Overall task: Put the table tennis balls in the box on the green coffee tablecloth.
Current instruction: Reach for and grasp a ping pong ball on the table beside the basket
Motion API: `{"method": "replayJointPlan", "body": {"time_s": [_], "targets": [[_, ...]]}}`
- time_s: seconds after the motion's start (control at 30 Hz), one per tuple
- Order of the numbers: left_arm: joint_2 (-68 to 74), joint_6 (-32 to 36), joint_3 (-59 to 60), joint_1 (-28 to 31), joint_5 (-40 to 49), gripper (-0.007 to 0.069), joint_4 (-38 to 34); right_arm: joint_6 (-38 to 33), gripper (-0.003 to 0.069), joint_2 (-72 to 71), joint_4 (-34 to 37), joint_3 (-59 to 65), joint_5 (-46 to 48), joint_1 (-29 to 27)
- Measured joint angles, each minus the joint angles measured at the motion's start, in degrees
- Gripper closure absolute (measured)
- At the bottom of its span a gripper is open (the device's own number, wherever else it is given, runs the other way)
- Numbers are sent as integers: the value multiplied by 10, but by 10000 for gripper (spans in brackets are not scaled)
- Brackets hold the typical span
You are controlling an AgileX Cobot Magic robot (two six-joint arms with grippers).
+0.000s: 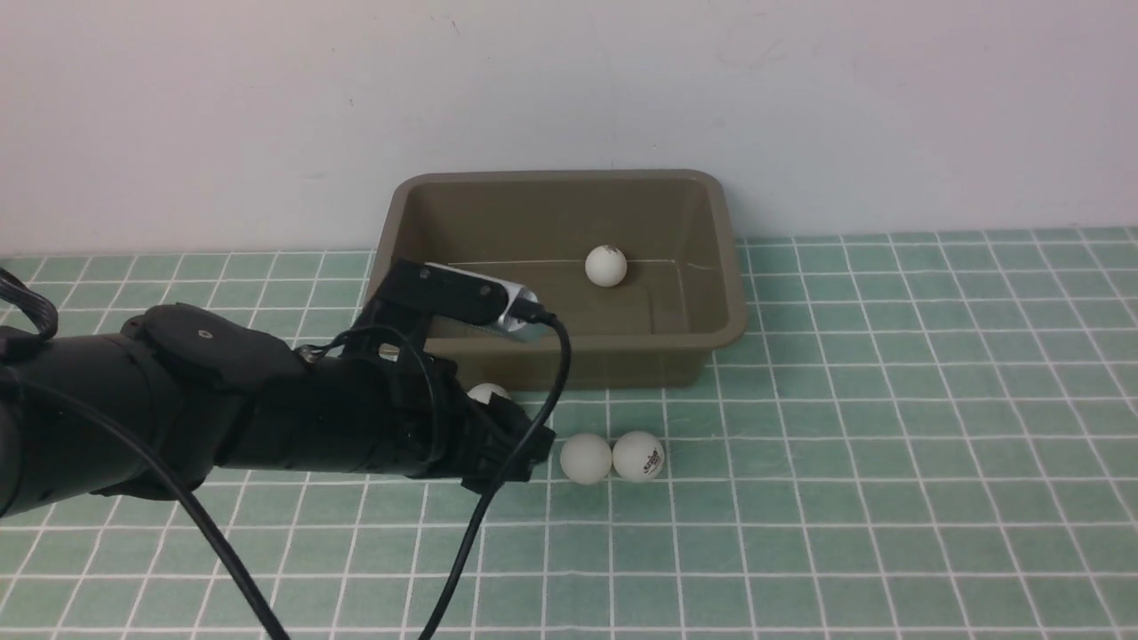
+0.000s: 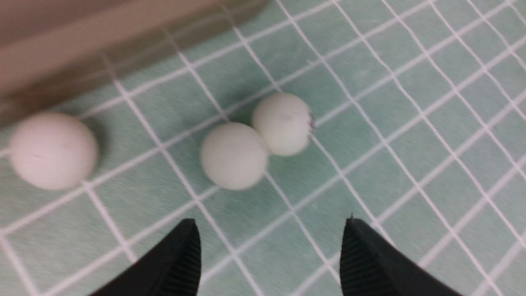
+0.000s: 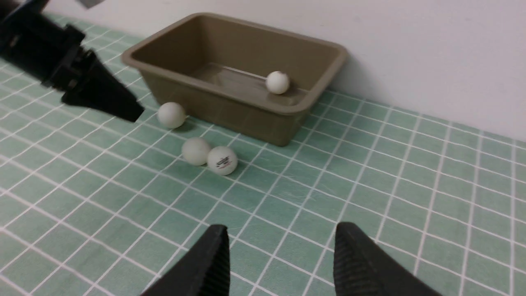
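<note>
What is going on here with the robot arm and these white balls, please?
The robot is moving table tennis balls into the box. One ball lies inside it. Three others are on the green cloth in front of the box: a plain ball touching a logo ball, and a lone ball nearer the box wall. The left tool is open and empty, low over the cloth and facing the touching pair. The right tool is open too, holds nothing and is farther from the balls.

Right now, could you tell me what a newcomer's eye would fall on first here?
A rectangular olive-brown plastic tub against the wall, holding one small white ball. Three more white balls lie on the teal-green gridded cloth before it, two touching, with the black left gripper open beside them.
</note>
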Motion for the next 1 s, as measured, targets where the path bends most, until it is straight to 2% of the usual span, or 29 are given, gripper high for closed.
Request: {"method": "replayJointPlan", "body": {"time_s": [0.17,0.33,0.5,0.87,1.0], "targets": [[-1,1,0,0,-86,209,-1,-21,332,31,14,0,-13,0],[9,1,0,0,-134,209,-8,-24,332,33,15,0,-16,0],[68,1,-1,0,-153,204,-10,-24,332,33,16,0,-19,0],[112,1,-2,0,-193,88,-30,-25,332,33,24,0,-22,0],[112,1,-4,0,-166,71,-35,-43,332,33,26,0,-37,0]]}}
